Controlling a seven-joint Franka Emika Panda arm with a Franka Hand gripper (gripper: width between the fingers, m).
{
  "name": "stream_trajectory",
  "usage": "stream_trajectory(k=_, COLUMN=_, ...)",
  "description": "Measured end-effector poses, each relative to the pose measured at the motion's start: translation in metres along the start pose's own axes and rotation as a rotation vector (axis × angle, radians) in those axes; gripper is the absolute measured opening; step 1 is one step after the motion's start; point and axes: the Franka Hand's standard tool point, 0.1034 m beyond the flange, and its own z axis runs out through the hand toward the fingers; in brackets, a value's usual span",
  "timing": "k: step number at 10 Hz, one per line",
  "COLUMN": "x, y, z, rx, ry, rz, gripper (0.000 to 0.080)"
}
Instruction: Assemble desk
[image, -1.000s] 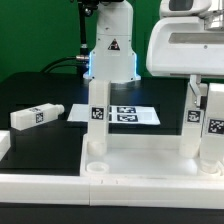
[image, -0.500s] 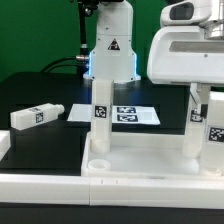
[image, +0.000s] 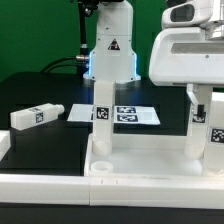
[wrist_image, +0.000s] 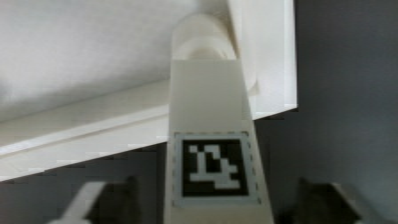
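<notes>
Standing upright on the desk panel (image: 145, 165) towards the exterior view's right, one leg (image: 197, 130) rises straight under the hand (wrist_image: 210, 205), its square tag facing the camera. The wrist view looks down the length of this leg to where its far end meets the panel's raised rim at a corner. The two fingers (wrist_image: 93, 205) stand one on each side of the leg, level with its tag. A dark gap shows between each finger and the leg's faces, so the hand is open around the leg, touching it on neither side and gripping nothing. In the exterior view the hand's broad white body hangs above the leg's top and a finger shows below it.

A second leg (image: 100, 125) stands upright at the panel's other end, near the middle of the exterior view, its foot set on the panel and well apart from the hand. The panel lies flat on the dark surface (image: 40, 145) at the front of the scene. A third leg (image: 35, 117) lies on its side on the surface at the exterior view's left, apart from the panel. Behind the standing legs the marker board (image: 135, 115) lies flat, and behind that stands the white robot pedestal (image: 110, 50) with its triangle sticker. Another tagged white piece (image: 215, 132) shows at the right edge, just beside the leg under the hand; whether it is a leg I cannot tell.
</notes>
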Motion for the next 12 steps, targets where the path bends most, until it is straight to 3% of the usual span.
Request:
stream_trajectory(k=1, x=0.000, y=0.000, z=0.000, rx=0.000, ry=0.000, rz=0.001, gripper=0.0562)
stream_trajectory(k=2, x=0.000, y=0.000, z=0.000, rx=0.000, ry=0.000, rz=0.001, gripper=0.0562)
stream_trajectory(k=3, x=0.001, y=0.004, z=-0.001, rx=-0.013, ry=-0.033, rz=-0.017, gripper=0.0633)
stream_trajectory(k=4, x=0.014, y=0.007, z=-0.008, rx=-0.023, ry=-0.078, rz=-0.013, gripper=0.0645)
stream_trajectory(k=5, x=0.029, y=0.005, z=-0.014, rx=-0.016, ry=-0.067, rz=-0.003, gripper=0.0645)
stream_trajectory(k=7, x=0.038, y=0.016, z=-0.018, rx=-0.049, ry=-0.219, rz=0.028, gripper=0.0649)
stream_trajectory(k=9, x=0.053, y=0.012, z=-0.022, rx=-0.059, ry=-0.321, rz=0.069, gripper=0.0649)
stream_trajectory(k=10, x=0.061, y=0.007, z=-0.019, rx=-0.051, ry=-0.315, rz=0.093, gripper=0.0649)
stream_trajectory(k=11, x=0.058, y=0.000, z=-0.016, rx=-0.037, ry=-0.324, rz=0.144, gripper=0.0649)
stream_trajectory(k=12, x=0.057, y=-0.016, z=-0.013, rx=-0.018, ry=-0.291, rz=0.172, gripper=0.0649)
